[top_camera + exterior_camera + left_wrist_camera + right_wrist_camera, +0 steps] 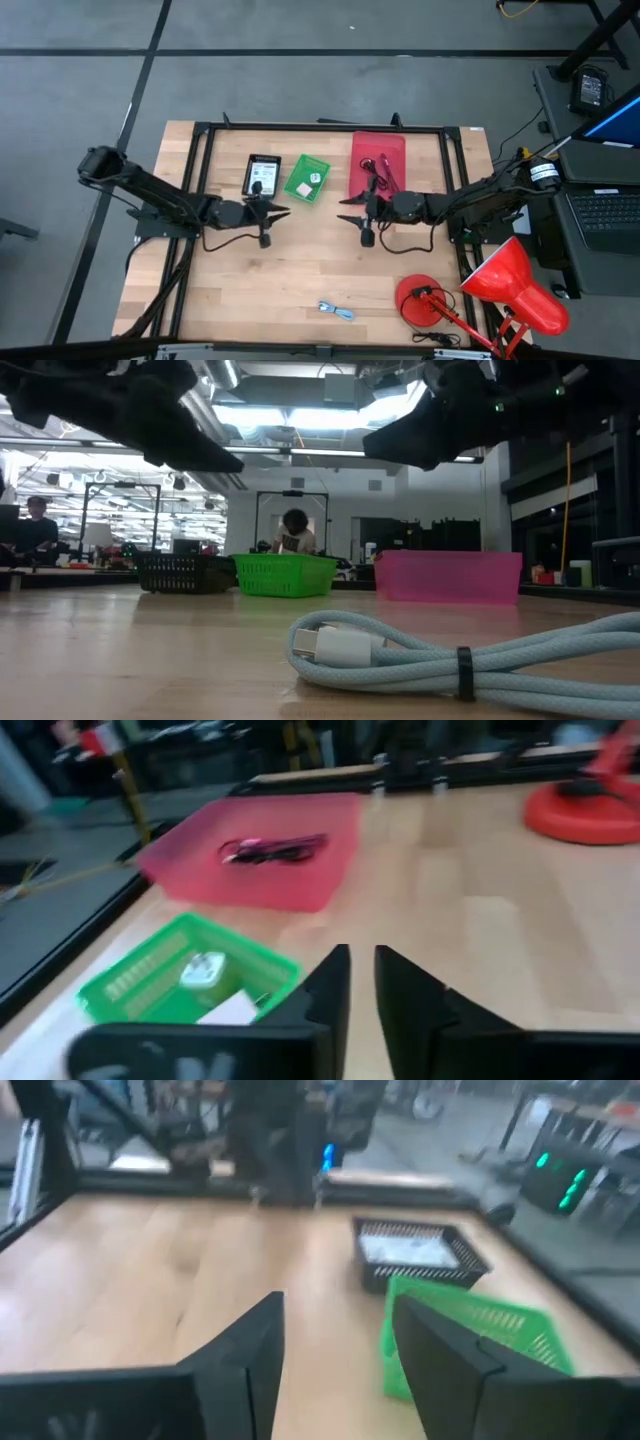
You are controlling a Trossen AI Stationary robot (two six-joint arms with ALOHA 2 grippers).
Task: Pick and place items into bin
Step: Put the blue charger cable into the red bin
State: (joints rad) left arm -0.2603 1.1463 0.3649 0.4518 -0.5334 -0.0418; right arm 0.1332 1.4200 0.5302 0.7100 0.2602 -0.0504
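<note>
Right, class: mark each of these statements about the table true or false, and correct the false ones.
1. Three bins sit along the far side: black, green, pink. True.
2. The blue cable lies in the green bin. False: it lies on the table, near the front edge.
3. The pink bin holds cords. True.
4. The left gripper holds the cable. False: it holds nothing.
5. The red lamp stands at the table's right front corner. True.
</note>
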